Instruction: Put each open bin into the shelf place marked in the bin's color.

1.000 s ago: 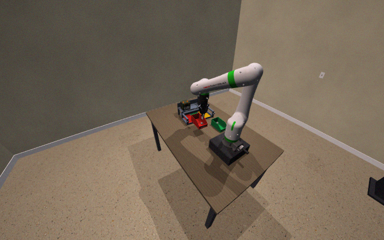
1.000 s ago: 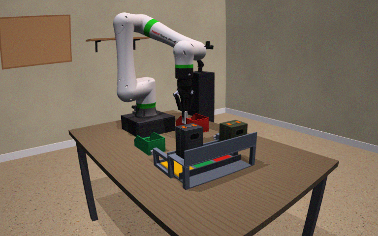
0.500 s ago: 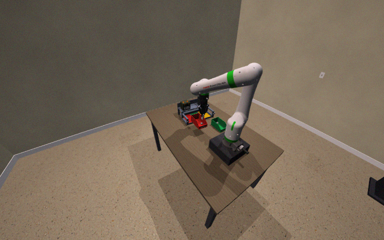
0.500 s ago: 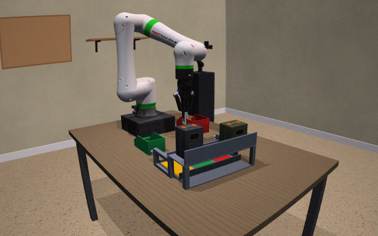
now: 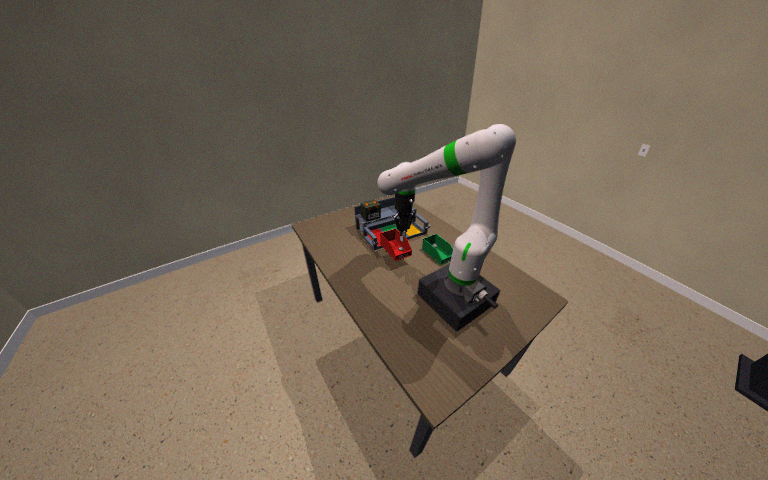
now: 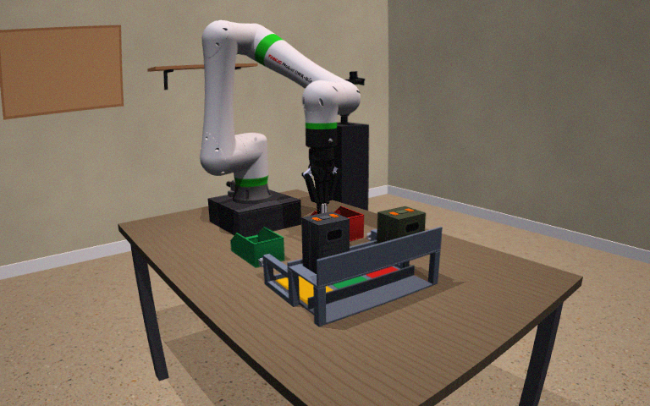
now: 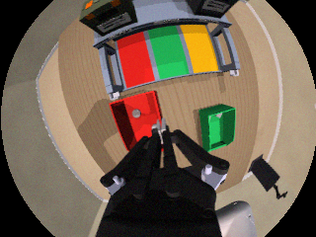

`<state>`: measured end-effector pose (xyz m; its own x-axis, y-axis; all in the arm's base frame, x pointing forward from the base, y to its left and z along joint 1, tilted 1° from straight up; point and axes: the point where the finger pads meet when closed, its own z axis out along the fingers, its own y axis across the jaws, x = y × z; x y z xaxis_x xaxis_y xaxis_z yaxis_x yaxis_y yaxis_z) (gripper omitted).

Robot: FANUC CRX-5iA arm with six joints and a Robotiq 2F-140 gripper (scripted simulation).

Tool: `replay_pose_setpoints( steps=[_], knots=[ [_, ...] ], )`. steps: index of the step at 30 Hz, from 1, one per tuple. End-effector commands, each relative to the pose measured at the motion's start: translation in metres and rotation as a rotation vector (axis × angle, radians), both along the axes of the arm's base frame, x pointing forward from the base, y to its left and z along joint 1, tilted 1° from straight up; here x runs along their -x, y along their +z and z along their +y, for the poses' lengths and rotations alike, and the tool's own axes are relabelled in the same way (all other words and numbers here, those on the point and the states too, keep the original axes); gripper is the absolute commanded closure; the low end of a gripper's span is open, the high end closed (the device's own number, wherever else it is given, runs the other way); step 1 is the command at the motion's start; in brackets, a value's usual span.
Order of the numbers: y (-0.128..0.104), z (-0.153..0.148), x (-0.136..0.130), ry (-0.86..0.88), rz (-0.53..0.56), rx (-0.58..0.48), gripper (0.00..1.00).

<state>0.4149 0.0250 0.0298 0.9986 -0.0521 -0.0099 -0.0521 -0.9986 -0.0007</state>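
Note:
The red bin (image 7: 137,118) is in front of the shelf (image 6: 359,275), facing the red mark (image 7: 134,59). My gripper (image 7: 162,123) points straight down and is shut on the red bin's thin side wall. A small grey part lies inside the bin. In the top view the red bin (image 5: 395,244) is under the gripper (image 5: 402,229). I cannot tell if it is clear of the table. The green bin (image 7: 217,126) stands on the table to the right, apart from the gripper, and also shows in the exterior view (image 6: 257,244). The green mark (image 7: 168,53) is in the middle of the shelf.
A yellow mark (image 7: 199,47) is at the shelf's right end. A black box (image 6: 325,234) and an olive box (image 6: 400,222) stand on the shelf's top board. The black box partly hides the red bin in the exterior view. The robot base (image 6: 254,212) is behind the bins.

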Motion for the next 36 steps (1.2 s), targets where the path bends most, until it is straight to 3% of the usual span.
replay_pose_setpoints(
  steps=[1,36],
  knots=[
    [-0.0123,-0.0004,-0.0096,0.0,0.0,0.0,1.0],
    [-0.0199,-0.0008,-0.0163,0.0,0.014,-0.001,1.0]
  ],
)
